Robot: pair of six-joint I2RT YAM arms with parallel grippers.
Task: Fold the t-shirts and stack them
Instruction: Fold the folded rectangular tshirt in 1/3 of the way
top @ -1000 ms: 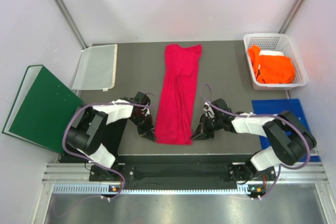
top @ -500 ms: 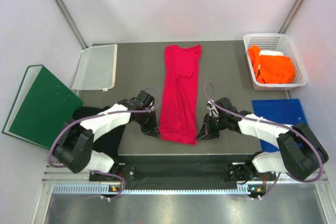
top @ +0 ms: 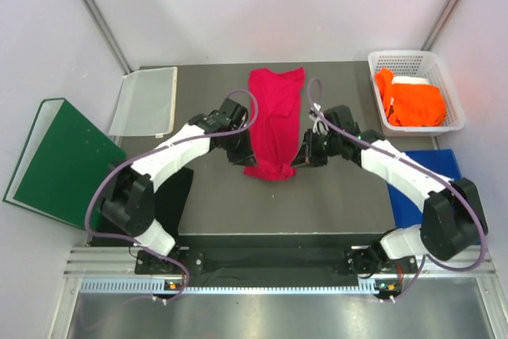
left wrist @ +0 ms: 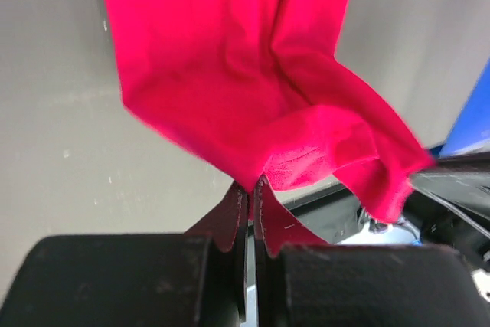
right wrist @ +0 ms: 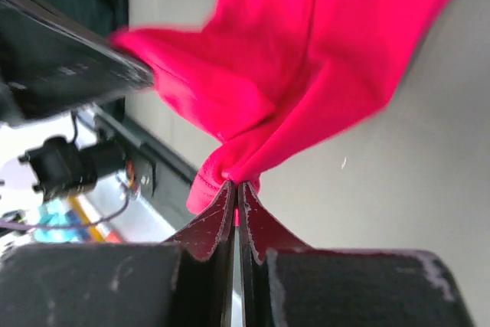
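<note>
The left hand (left wrist: 249, 198) is pinched tight on the near left corner of the soft crimson-pink short-sleeved t-shirt (top: 274, 117), a sliver of cloth showing between its dark fingertips. The right hand (right wrist: 236, 193) is clamped the same way on the near right corner, its fingertips pressed together with the hem gathered in them. Seen from above, the two hands face each other across the shirt's near end (left one (top: 243, 156), right one (top: 302, 156)), and the cloth between them sags in a bunched, creased roll. Beyond that, the rest of the shirt lies as a long narrow strip down the middle of the grey bench (top: 341, 204), its far end close to the rear edge.

A bright orange t-shirt (top: 413, 102) sits crumpled in a white plastic lattice basket (top: 405, 57) at the far right corner. A flat blue rectangular board (top: 436, 160) lies near that, partly under the right arm. A black cloth (top: 176, 192) hangs over the bench's left edge. Left of it rests a dark green rigid binder (top: 55, 160), with a clear plastic sleeve (top: 143, 101) beyond it.
</note>
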